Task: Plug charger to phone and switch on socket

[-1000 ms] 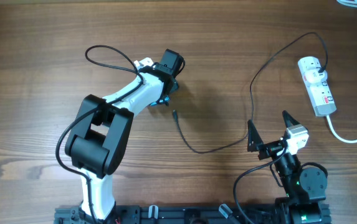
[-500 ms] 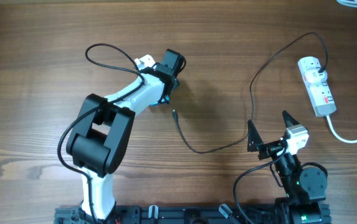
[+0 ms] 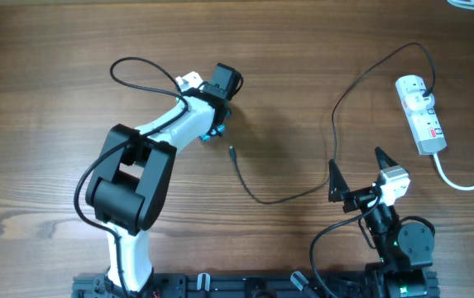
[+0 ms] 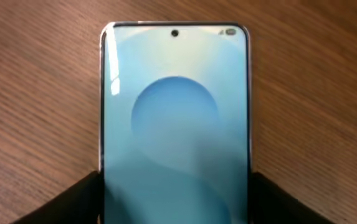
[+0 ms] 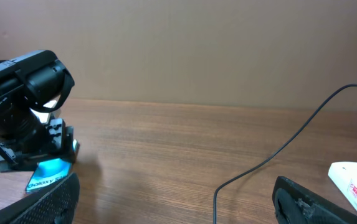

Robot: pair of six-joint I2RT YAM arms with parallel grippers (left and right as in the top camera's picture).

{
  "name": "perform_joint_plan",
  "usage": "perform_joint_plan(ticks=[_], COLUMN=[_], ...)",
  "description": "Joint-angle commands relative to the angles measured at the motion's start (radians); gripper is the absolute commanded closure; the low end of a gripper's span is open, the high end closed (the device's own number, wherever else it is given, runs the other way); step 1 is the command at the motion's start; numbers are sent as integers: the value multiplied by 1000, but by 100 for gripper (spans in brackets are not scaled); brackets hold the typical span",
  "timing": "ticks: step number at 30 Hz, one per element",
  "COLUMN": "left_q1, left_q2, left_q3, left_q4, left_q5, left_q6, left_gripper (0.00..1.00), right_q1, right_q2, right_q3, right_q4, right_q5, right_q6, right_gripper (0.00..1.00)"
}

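One phone (image 4: 175,124) lies flat, screen up, on the wooden worktop (image 3: 46,74). The left claw (image 3: 217,129) pinches it by both long edges (two dark fingers (image 4: 72,202) show in the wrist view). One charger (image 3: 333,132): its loose tip rests on the wood near that claw, apart from the phone, and its far end runs to the one socket (image 3: 421,116) at the right edge. Right claw (image 3: 359,171) spread wide, empty, well apart from the phone; two claws in all.
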Motion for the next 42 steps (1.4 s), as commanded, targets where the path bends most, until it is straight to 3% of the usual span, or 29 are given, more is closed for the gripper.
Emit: perform_joint_plan(ticks=[1,6,14,26,28,29,30,42], left_q1=[16,16,16,17,18,18,18,19], left_q2=[64,64,64,64,64,64,64,64], left_q3=[-38,-38,-38,-38,-38,-38,-38,-38], left_q4=[-37,-109,-354,-303,-290,-279,-268,-191], left_q5=[92,158,222,320,319,316,313,301], left_q6=[-21,-21,-21,5,5,5,5,5], left_gripper=[40,44,44,39,26,9,0,0], right_q1=[-5,-5,-5,-5,-5,-5,-5,-5], right_q2=[-6,-6,-6,-6,-6,-6,-6,-6], right_q3=[-1,-1,-1,-1,-1,-1,-1,-1], right_q4=[3,3,3,3,3,3,3,3], right_q5=[17,17,17,17,17,17,17,17], right_q6=[-9,-9,-9,-9,-9,-8,-9,-9], right_gripper=[0,0,0,0,0,0,0,0])
